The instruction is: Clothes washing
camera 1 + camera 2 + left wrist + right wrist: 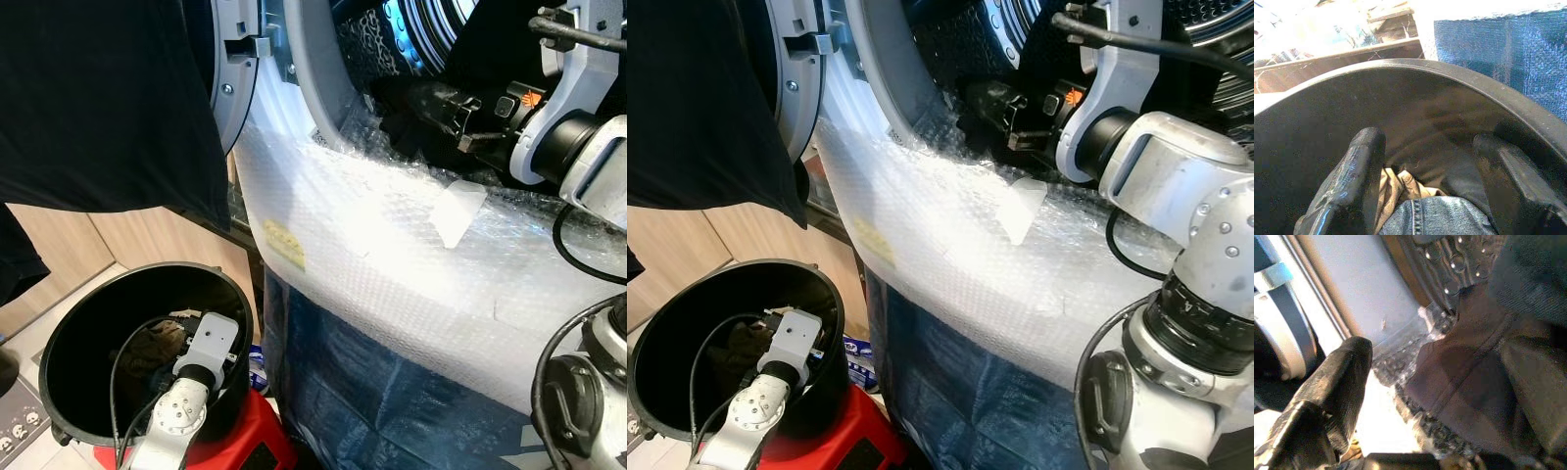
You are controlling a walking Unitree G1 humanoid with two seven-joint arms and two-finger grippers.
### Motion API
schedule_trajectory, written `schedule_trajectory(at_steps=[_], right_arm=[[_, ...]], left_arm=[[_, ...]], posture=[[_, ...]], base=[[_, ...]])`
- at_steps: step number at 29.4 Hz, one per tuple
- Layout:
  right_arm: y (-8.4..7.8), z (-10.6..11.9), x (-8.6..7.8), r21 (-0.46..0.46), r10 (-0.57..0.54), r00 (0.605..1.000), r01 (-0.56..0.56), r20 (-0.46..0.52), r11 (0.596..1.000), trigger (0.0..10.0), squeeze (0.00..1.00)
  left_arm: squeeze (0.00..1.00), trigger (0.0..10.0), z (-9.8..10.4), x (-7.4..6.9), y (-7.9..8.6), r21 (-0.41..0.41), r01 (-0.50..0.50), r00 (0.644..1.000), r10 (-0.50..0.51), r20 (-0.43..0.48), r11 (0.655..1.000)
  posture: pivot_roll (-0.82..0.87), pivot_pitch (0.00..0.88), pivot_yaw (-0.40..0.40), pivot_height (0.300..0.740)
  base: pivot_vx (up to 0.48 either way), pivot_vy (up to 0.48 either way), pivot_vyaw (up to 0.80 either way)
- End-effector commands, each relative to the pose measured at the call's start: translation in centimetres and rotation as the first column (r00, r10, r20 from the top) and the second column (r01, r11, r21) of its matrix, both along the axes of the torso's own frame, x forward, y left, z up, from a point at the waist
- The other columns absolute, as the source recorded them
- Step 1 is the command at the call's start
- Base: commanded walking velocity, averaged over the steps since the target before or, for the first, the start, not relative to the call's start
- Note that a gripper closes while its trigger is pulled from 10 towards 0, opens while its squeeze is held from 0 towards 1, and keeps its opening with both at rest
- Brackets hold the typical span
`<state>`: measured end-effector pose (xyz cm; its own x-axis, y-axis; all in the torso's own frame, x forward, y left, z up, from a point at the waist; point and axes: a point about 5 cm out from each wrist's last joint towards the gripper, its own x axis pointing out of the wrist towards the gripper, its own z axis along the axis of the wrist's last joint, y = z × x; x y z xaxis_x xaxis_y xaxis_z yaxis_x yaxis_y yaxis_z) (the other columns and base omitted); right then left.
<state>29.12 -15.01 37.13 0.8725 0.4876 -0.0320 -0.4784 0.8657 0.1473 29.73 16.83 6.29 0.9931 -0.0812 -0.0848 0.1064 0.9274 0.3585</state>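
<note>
Left eye view, washer: the washing machine [323,88] stands ahead with its round opening at the top; bubble wrap [392,264] covers its front below the opening, and a blue sheet [372,392] hangs under that.
Left eye view, door: the grey washer door [235,69] is swung open to the left, with a black garment [98,98] hanging across it.
Left eye view, bucket: a black bucket [69,333] sits low on the left on a red stool [260,436], just beside the blue sheet; dark clothes lie inside it.
Left eye view, left arm: the left tool [181,338] reaches down into the bucket.
Right eye view, right arm: the right tool [994,103] is at the lower rim of the drum opening, beside a dark cloth [970,122] lying over the rim.
Left wrist view, left tool: its 2 black fingers [1352,181] are spread wide inside the bucket, with blue jeans [1435,218] and a tan cloth [1396,188] between them, at the bucket's bottom.
Right wrist view, right tool: 2 black fingers show, spread apart, near the dark brown cloth [1474,382], which lies on the bubble-wrapped rim below the perforated drum [1459,269].
</note>
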Motion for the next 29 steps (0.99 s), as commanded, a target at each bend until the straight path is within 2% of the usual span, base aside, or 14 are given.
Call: schedule_trajectory(at_steps=[1, 3, 6, 8, 12, 15, 26, 29], right_arm=[[0.1, 0.9, -0.4, 0.049, 0.064, 0.998, -0.065, 0.01, 0.997, 10.0, 0.0], [0.3, 1.3, -0.7, 0.089, 0.14, 0.99, -0.142, 0.033, 0.986, 10.0, 0.0], [1.1, 1.2, -1.6, 0.07, 0.26, 0.963, -0.265, 0.074, 0.962, 10.0, 0.0], [1.4, 0.7, -1.7, 0.044, 0.263, 0.963, -0.266, 0.062, 0.963, 10.0, 0.0], [1.4, -1.3, -1.3, -0.046, 0.206, 0.978, -0.207, -0.022, 0.977, 10.0, 0.0], [1.2, -1.8, -1.0, -0.049, 0.193, 0.98, -0.196, -0.055, 0.979, 10.0, 0.0], [1.2, -2.0, 0.0, -0.083, 0.091, 0.991, -0.099, -0.096, 0.992, 10.0, 0.0], [1.8, -1.9, 0.5, -0.12, 0.063, 0.993, -0.075, -0.1, 0.99, 10.0, 0.0]], left_arm=[[0.0, 10.0, -0.5, -0.1, -0.5, -0.001, 0.026, 0.999, -0.026, -0.022, 1.0], [0.0, 10.0, -0.5, -0.1, -0.5, -0.003, 0.024, 0.999, -0.024, -0.022, 1.0], [0.0, 10.0, -0.6, -0.2, -0.5, -0.006, 0.022, 0.999, -0.022, -0.028, 1.0], [0.0, 10.0, -0.6, -0.2, -0.5, -0.005, 0.024, 0.999, -0.024, -0.029, 1.0], [0.0, 10.0, -0.7, -0.2, -0.5, -0.004, 0.029, 0.999, -0.029, -0.032, 1.0], [0.0, 10.0, -0.7, -0.2, -0.5, -0.005, 0.029, 0.999, -0.029, -0.032, 1.0], [0.0, 10.0, -0.5, -0.2, -0.5, -0.011, 0.02, 1.0, -0.02, -0.024, 1.0], [0.0, 10.0, -0.5, -0.1, -0.5, 0.003, 0.024, 0.999, -0.024, -0.032, 1.0]], posture=[[-0.04, 0.12, -0.047, 0.74], [-0.04, 0.122, -0.049, 0.74], [-0.04, 0.121, -0.051, 0.74], [-0.04, 0.121, -0.051, 0.74], [-0.04, 0.121, -0.049, 0.74], [-0.04, 0.121, -0.052, 0.74], [-0.03, 0.133, -0.058, 0.74], [-0.03, 0.126, -0.055, 0.74]], base=[[0.0, 0.0, 0.0], [0.0, 0.0, 0.0], [0.0, 0.0, 0.0], [0.0, 0.0, 0.0], [0.0, 0.0, 0.0], [0.0, 0.0, 0.0], [0.0, 0.0, 0.0], [0.0, 0.0, 0.0]])
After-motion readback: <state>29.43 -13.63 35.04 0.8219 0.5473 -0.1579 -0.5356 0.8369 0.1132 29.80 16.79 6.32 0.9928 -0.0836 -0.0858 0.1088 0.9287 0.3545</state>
